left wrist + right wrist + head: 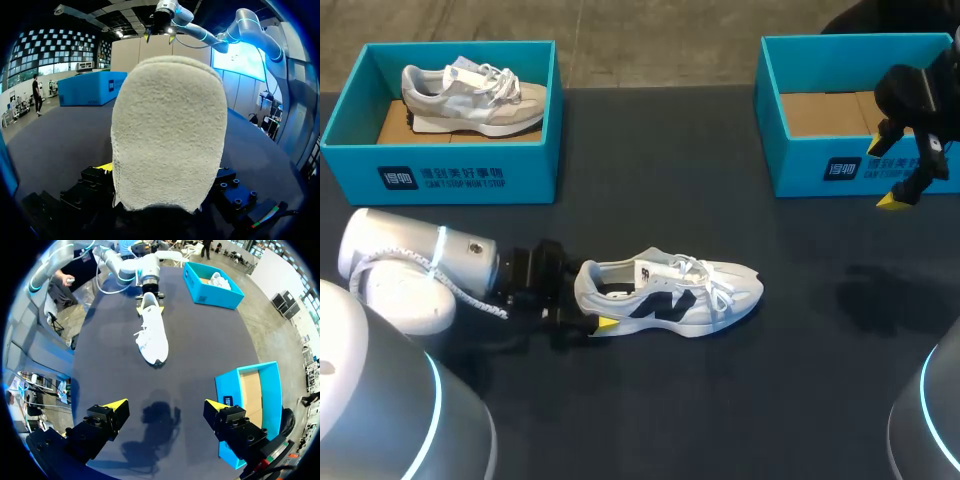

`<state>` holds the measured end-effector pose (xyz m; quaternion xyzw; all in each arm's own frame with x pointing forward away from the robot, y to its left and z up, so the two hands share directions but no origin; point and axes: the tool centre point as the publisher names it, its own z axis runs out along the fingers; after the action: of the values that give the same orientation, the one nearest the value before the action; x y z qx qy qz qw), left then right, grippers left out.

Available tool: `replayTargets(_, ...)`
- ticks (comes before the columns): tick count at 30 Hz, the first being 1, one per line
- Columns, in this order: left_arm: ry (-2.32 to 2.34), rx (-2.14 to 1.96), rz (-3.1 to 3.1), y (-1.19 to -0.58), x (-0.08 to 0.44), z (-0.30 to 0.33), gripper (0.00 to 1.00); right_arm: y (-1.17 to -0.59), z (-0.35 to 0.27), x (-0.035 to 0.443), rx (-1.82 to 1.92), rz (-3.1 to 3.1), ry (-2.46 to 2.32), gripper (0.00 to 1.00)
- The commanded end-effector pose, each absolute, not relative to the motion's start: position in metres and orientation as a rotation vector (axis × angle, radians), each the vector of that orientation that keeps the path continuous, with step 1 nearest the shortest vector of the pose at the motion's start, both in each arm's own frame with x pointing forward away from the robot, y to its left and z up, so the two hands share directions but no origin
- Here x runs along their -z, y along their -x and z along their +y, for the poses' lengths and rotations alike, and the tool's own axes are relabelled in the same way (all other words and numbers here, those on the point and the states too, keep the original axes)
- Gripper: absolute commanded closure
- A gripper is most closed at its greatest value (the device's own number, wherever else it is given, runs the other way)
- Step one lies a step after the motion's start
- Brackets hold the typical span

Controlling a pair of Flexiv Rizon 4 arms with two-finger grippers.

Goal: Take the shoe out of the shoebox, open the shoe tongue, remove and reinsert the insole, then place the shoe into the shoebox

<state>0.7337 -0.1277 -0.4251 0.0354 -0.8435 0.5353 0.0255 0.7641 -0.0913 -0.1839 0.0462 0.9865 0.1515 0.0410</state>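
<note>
On dark table (800, 390), left gripper (588, 303) pinches shoe (692, 292) — right gripper (166, 405) hangs spread.

right shoebox (800, 150) cut off by edge

I see a white shoe (670, 292) with black marking, a dark tabletop (800, 390), and a teal left shoebox (535, 170) and right shoebox (800, 160).
</note>
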Motion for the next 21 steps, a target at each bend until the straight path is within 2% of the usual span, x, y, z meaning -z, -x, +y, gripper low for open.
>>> replayTargets(1, -0.102, -1.642, -2.609, -0.7355, 0.4288, -0.1292, 0.39, -0.7645, -0.0907, 0.1843, -0.460, 3.022, -0.143, 0.00)
replayTargets(3, -0.097, -1.641, -2.609, -0.7356, 0.4286, -0.1293, 0.52, -0.7645, -0.0907, 0.1843, -0.460, 3.022, -0.143, 0.00)
replayTargets(8, -0.087, -1.635, -2.609, -0.7352, 0.4285, -0.1297, 0.68, -0.7645, -0.0907, 0.1843, -0.460, 3.022, -0.143, 0.00)
replayTargets(11, -0.085, -1.632, -2.609, -0.7346, 0.4292, -0.1287, 0.84, -0.7645, -0.0907, 0.1843, -0.460, 3.022, -0.143, 0.00)
replayTargets(12, -0.086, -1.629, -2.609, -0.7347, 0.4294, -0.1283, 0.95, -0.7645, -0.0907, 0.1843, -0.460, 3.022, -0.143, 0.00)
replayTargets(13, -0.087, -1.627, -2.611, -0.7346, 0.4295, -0.1278, 1.00, -0.7645, -0.0907, 0.1843, -0.460, 3.022, -0.143, 0.00)
replayTargets(21, -0.085, -1.624, -2.608, -0.7345, 0.4293, -0.1267, 1.00, -0.7645, -0.0907, 0.1843, -0.460, 3.022, -0.143, 0.00)
